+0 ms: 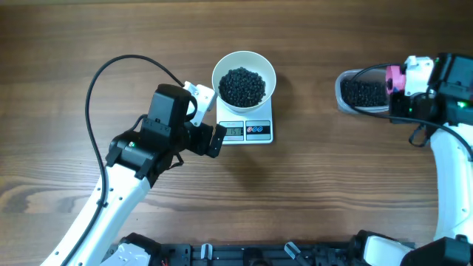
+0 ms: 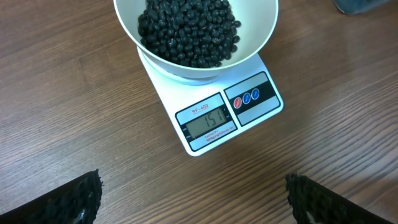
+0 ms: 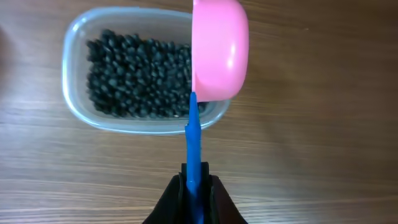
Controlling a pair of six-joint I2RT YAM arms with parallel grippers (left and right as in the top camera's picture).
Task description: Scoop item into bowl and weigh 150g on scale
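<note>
The white bowl [image 1: 244,62] holds a heap of black beans [image 1: 242,86] and stands on the white scale [image 1: 251,131]. In the left wrist view the bowl [image 2: 261,28], its beans [image 2: 189,31] and the scale [image 2: 249,118] fill the top, and the display reads 151. My left gripper [image 1: 210,118] hangs open just left of the scale, with bare wood between its fingertips [image 2: 71,199]. My right gripper [image 3: 196,183] is shut on the blue handle [image 3: 193,134] of a scoop, whose pink head [image 3: 219,50] hovers over the right end of the clear tub [image 3: 78,109].
The clear plastic tub [image 1: 344,94] at the right holds more black beans [image 3: 134,74]. A black cable [image 1: 96,81] loops from the left arm over the table's left side. Bare wooden tabletop lies between the scale and the tub.
</note>
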